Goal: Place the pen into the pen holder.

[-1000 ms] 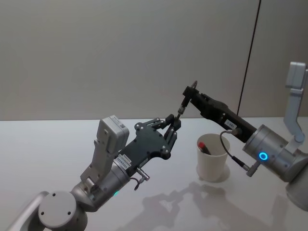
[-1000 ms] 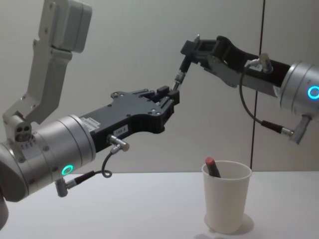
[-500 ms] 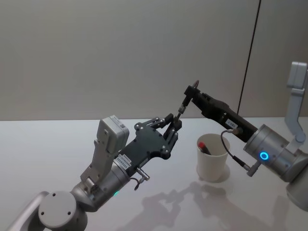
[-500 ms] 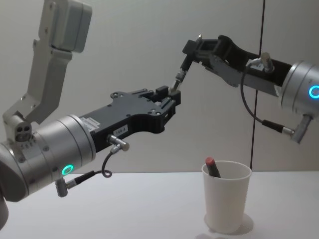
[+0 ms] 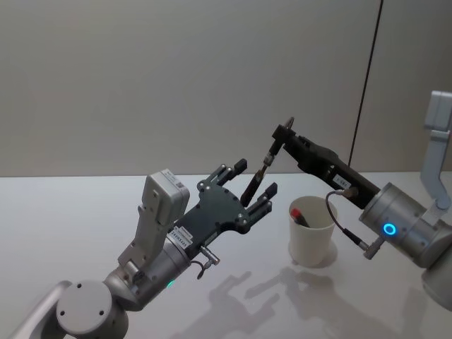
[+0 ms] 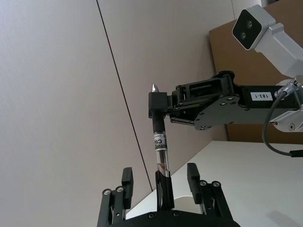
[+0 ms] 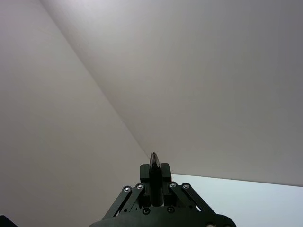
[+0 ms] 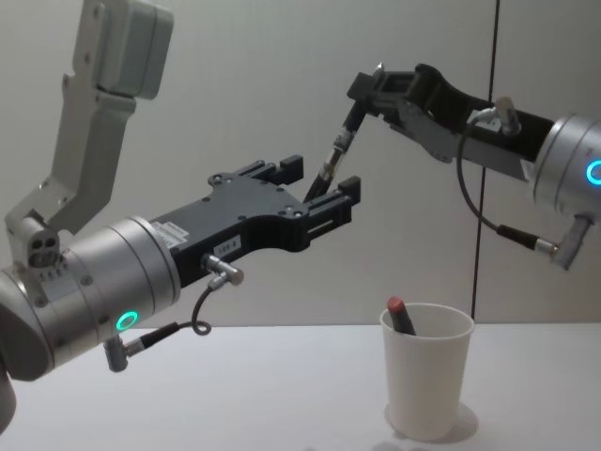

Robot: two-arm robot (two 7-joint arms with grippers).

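Gripping pen (image 5: 261,171) top, right tool (image 5: 280,134); left tool (image 5: 254,178) spread.

Lab-like test room: bare grey wall (image 5: 176,78), plain white table (image 5: 63,212).

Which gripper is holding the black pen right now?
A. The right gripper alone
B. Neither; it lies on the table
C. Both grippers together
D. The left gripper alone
A: the right gripper is shut on the pen near its tip, while the left gripper is open around its lower end.
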